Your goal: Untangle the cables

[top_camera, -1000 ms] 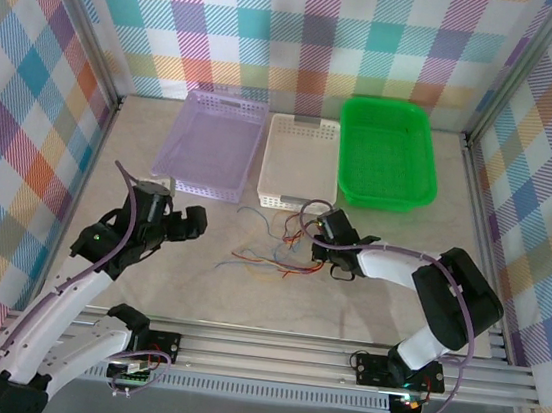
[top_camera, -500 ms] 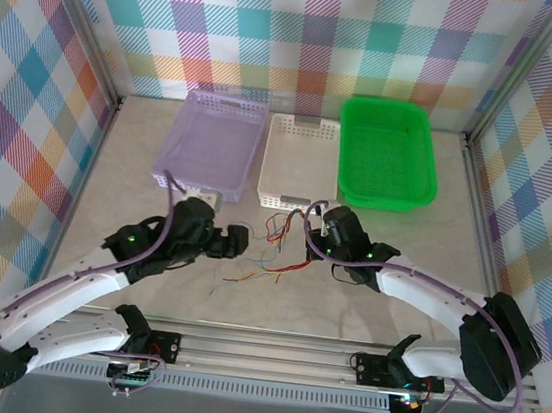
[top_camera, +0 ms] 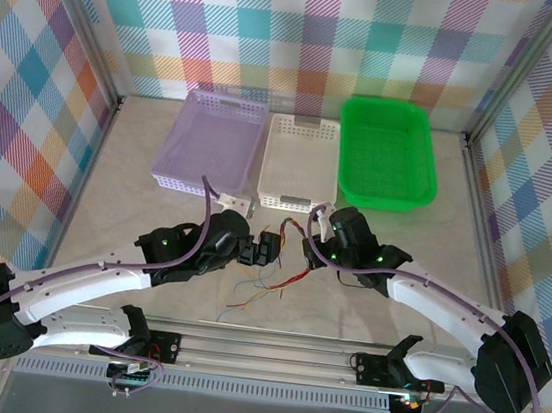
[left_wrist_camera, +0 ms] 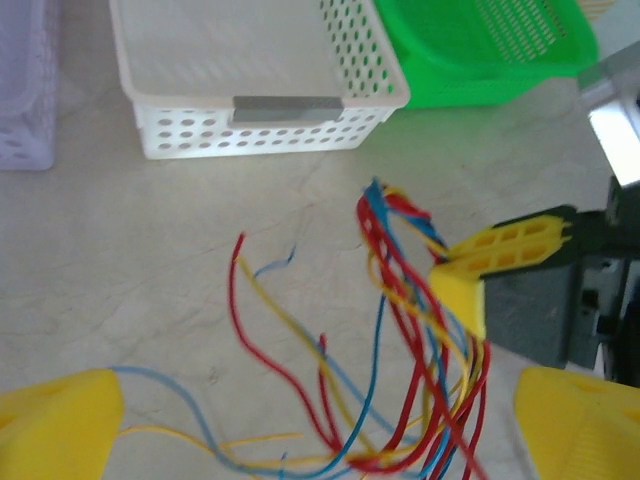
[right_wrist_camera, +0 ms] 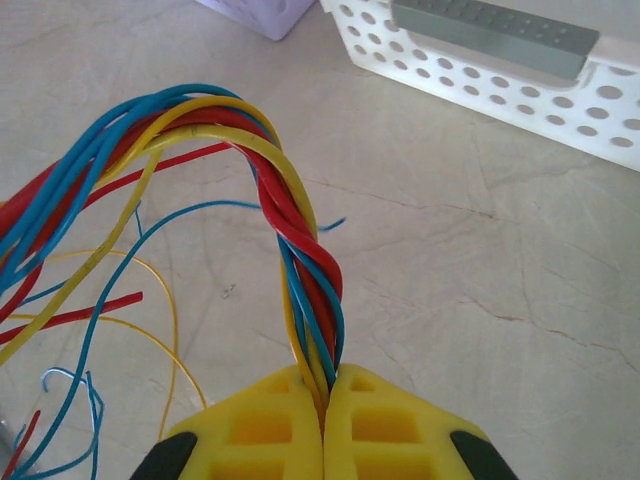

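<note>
The cables point(top_camera: 269, 278) are thin red, blue and yellow wires in a loose tangle on the table's near middle. My right gripper point(top_camera: 312, 239) is shut on one end of them. In the right wrist view its yellow fingers point(right_wrist_camera: 323, 385) pinch a twisted red, blue and yellow bundle point(right_wrist_camera: 305, 260) that arches up and falls off to the left. My left gripper point(top_camera: 269, 250) is wide open just left of the bundle. Its two yellow fingertips point(left_wrist_camera: 55, 425) sit at the bottom corners of the left wrist view, with the hanging wires point(left_wrist_camera: 400, 300) between and ahead of them, untouched. The right gripper's fingers point(left_wrist_camera: 490, 262) show there too, closed on the strands.
Three baskets stand in a row behind the wires: a purple one point(top_camera: 173, 182), a white perforated one point(top_camera: 296, 205) point(left_wrist_camera: 250, 130) point(right_wrist_camera: 520, 90) and a green one point(top_camera: 382, 201) point(left_wrist_camera: 480, 70). Checked walls enclose the table, and a metal rail point(top_camera: 268, 352) runs along the near edge.
My left arm has swung right and forward to the wires, its jaws spreading a little wider. The right gripper has stayed shut on the bundle, and the strands have drawn closer together.
</note>
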